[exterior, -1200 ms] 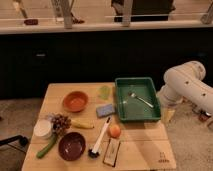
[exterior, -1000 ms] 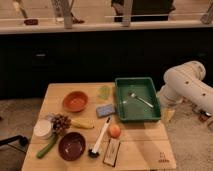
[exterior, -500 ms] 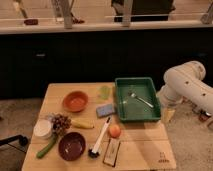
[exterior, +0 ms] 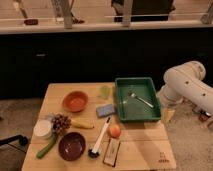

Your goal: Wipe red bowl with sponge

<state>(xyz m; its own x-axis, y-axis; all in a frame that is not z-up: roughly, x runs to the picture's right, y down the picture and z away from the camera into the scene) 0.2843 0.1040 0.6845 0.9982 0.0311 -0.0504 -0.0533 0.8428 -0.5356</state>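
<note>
Blue-grey, the sponge (exterior: pixel 105 110) lay flat on the wooden table (exterior: pixel 145 146), just beside the green tray (exterior: pixel 137 118) and near the red bowl (exterior: pixel 75 101). The white arm (exterior: pixel 186 85) bulked at the right, cut off by the edge. Beneath it, off the table's right side, the gripper (exterior: pixel 168 114) showed only as a pale blur, well apart from the sponge. Whether it was open or closed could not be told.

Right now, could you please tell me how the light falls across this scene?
Camera view: warm, dim light; the table is brightest, the cabinet front behind it nearly black; the sponge and red bowl sit evenly lit; the pincer hangs in shade off the table's right edge, beside the green tray.
</note>
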